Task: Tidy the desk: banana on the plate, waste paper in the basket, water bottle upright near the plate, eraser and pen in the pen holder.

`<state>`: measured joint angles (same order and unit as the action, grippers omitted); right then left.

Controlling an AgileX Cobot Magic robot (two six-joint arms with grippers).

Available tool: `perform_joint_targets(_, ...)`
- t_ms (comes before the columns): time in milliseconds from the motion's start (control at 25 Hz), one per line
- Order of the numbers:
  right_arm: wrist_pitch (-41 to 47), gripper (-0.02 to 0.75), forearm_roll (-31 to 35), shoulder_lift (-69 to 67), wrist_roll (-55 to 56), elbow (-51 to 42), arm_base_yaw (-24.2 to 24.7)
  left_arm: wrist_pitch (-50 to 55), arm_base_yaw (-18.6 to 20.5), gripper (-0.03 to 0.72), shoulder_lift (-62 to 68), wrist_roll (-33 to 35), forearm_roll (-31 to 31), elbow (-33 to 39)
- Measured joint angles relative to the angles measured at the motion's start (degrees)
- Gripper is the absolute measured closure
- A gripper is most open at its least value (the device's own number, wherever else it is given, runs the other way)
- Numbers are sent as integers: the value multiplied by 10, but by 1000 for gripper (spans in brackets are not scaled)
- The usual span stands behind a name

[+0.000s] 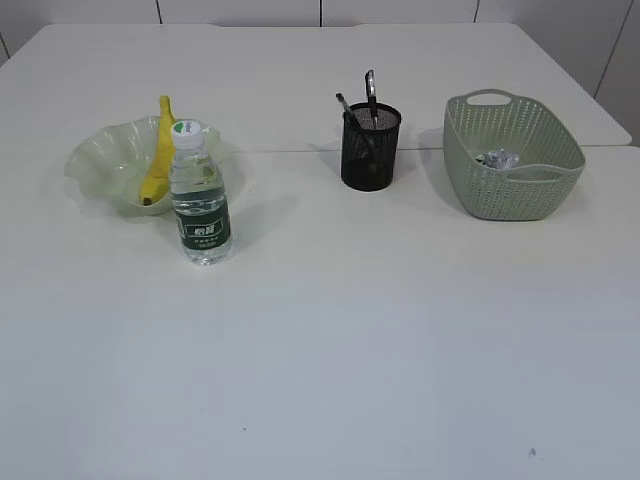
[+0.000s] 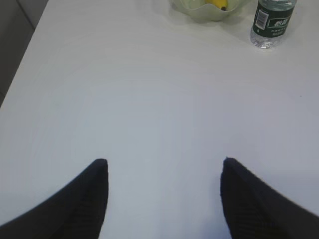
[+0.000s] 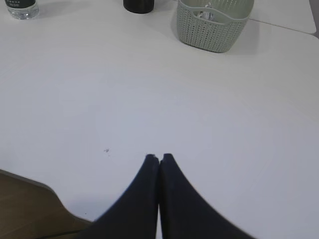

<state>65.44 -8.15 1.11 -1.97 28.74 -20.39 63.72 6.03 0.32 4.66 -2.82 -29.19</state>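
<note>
Only the exterior view shows pens inside the holder.

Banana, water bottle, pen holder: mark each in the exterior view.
Banana (image 1: 160,150), exterior view, mid-length of the yellow peel.
Water bottle (image 1: 203,230), exterior view, green label.
Pen holder (image 1: 370,150), exterior view, black mesh wall.

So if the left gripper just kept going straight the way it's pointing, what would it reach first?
Bare table at first. The open left gripper points left of the plate holding the banana and the upright water bottle; bare table looks likeliest, though depth is unclear.
</note>
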Motion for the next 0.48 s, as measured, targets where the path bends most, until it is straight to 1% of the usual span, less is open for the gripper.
perform_joint_targets(480, 0, 748, 0, 0, 0, 0, 0, 0, 0, 193, 0, 1, 0, 0)
